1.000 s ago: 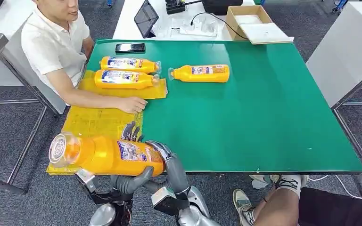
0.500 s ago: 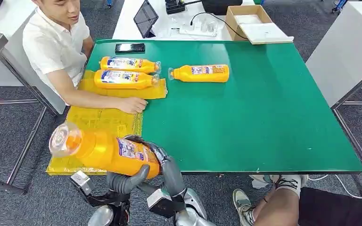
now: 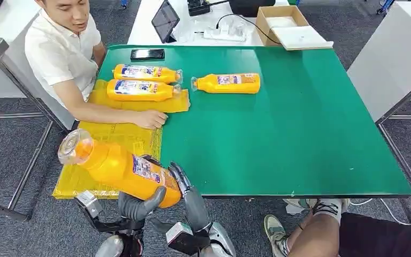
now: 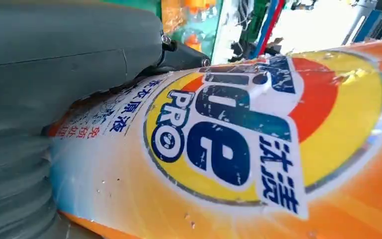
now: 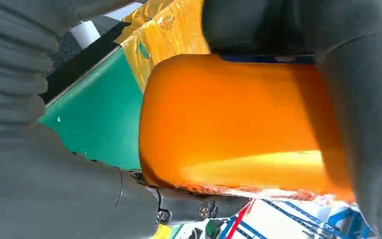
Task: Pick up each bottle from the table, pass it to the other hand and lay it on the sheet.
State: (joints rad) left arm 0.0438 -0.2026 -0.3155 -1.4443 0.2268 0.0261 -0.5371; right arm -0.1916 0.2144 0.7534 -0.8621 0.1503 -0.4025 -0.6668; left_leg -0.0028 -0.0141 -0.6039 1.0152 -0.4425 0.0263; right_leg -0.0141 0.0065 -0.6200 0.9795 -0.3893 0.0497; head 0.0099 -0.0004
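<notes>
The left robot hand is gripping the bottle and the right robot hand has let go; next comes laying it on the sheet.

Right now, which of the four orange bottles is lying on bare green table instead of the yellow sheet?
The lone bottle near the table's middle, cap pointing toward the sheet. Two others lie on the sheet, and the fourth is held in the robot's left hand.

Glossy orange plastic bottle with printed label; crinkled yellow plastic sheet on matt green tabletop.
</notes>
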